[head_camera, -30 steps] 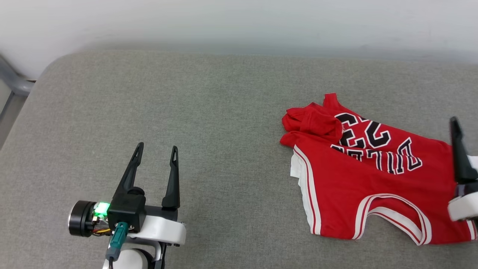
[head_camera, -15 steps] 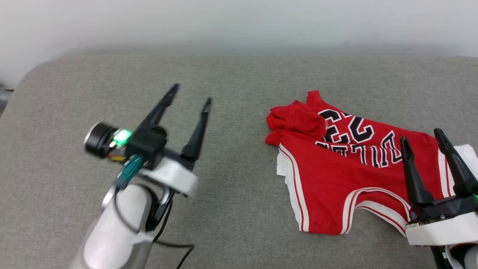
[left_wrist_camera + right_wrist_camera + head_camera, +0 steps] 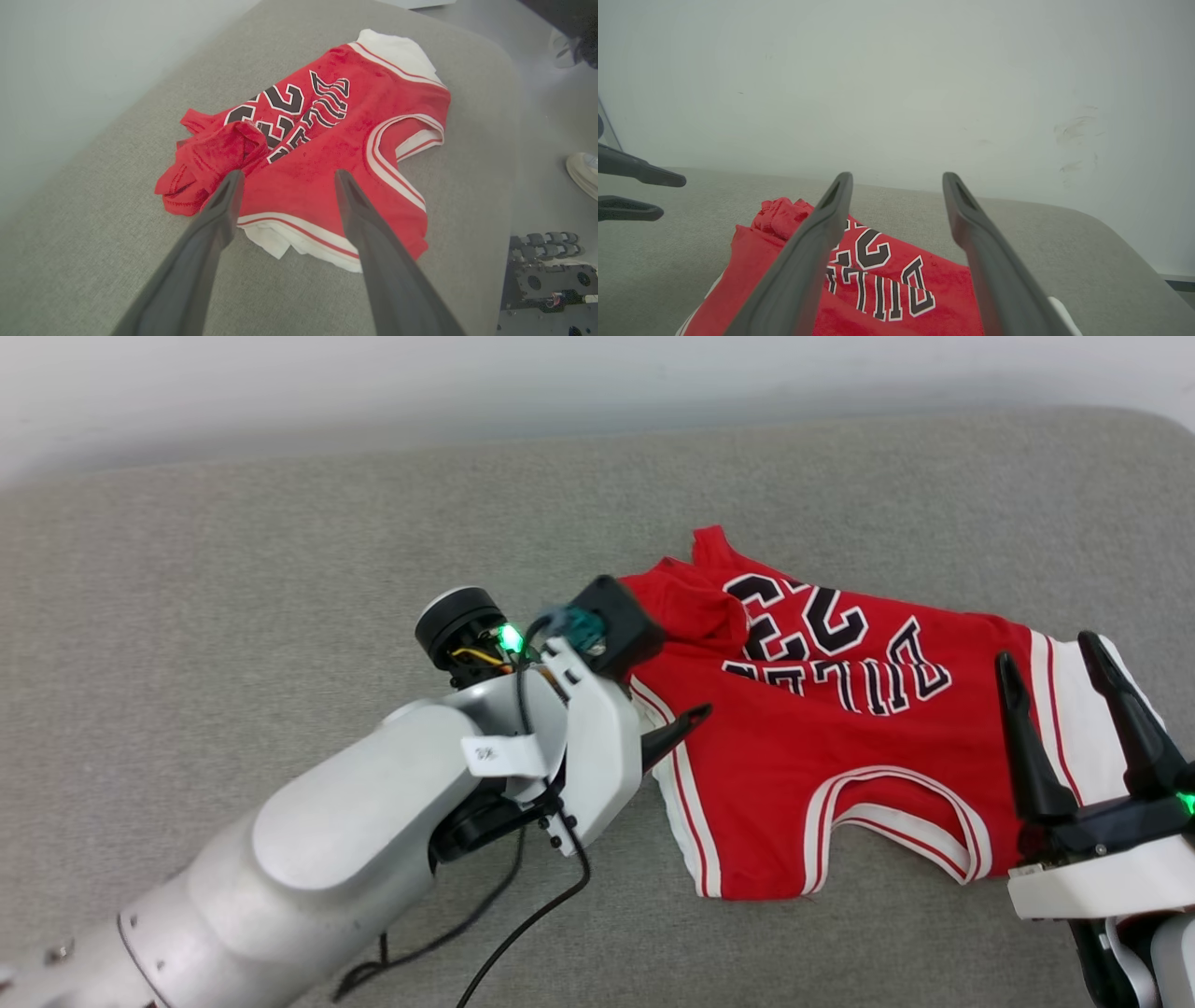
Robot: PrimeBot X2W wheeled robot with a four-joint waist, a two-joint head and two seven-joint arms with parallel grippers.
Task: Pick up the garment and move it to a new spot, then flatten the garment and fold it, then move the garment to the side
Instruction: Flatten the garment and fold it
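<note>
Garment flanked by two grippers. Left gripper: two fingers spread, nothing held, tips over the bunched red edge; contact unclear. Right gripper: two fingers spread, nothing held, above the white sleeve on the opposite side. One garment, print up, rumpled, on the right half of one grey cushion. Pale wall behind.
</note>
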